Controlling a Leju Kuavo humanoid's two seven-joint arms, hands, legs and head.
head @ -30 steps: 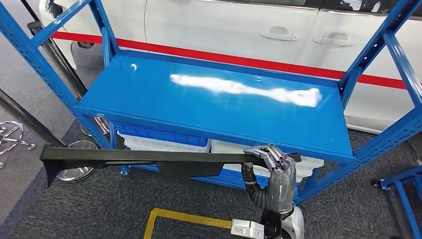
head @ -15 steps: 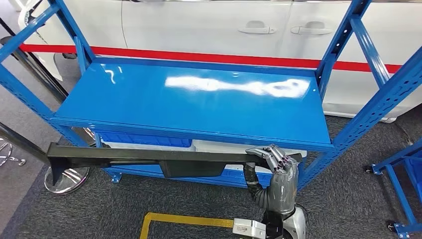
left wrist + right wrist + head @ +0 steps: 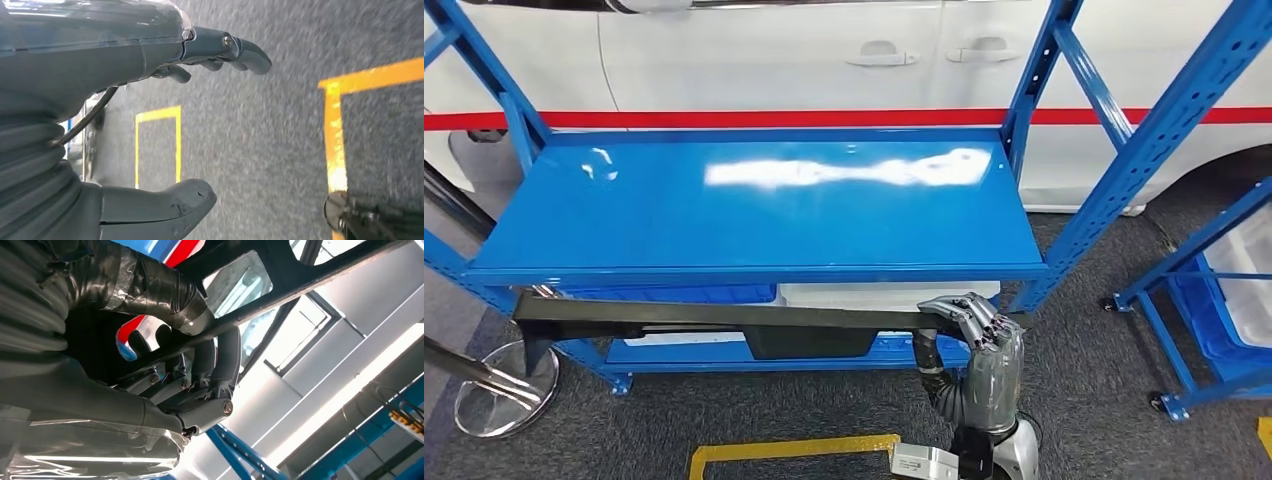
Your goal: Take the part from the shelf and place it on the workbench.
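Note:
A long black part (image 3: 714, 320) hangs level in front of the blue shelf (image 3: 754, 215), below its front edge. My right hand (image 3: 979, 345) grips the part at its right end, fingers curled over the top. In the right wrist view the dark fingers (image 3: 200, 365) wrap round the black bar (image 3: 300, 287) of the part. My left hand (image 3: 150, 120) hangs over grey carpet with its fingers and thumb apart and nothing between them.
A white car with a red stripe (image 3: 824, 118) stands behind the shelf. Blue and white bins (image 3: 724, 295) sit on the lower level. A second blue rack (image 3: 1214, 290) stands at the right, a chrome stand base (image 3: 494, 385) at the left. Yellow floor tape (image 3: 794, 450) lies below.
The whole picture has shifted left: the camera has turned right, bringing the second blue rack into view. The part stays in my right hand at the same place in the picture.

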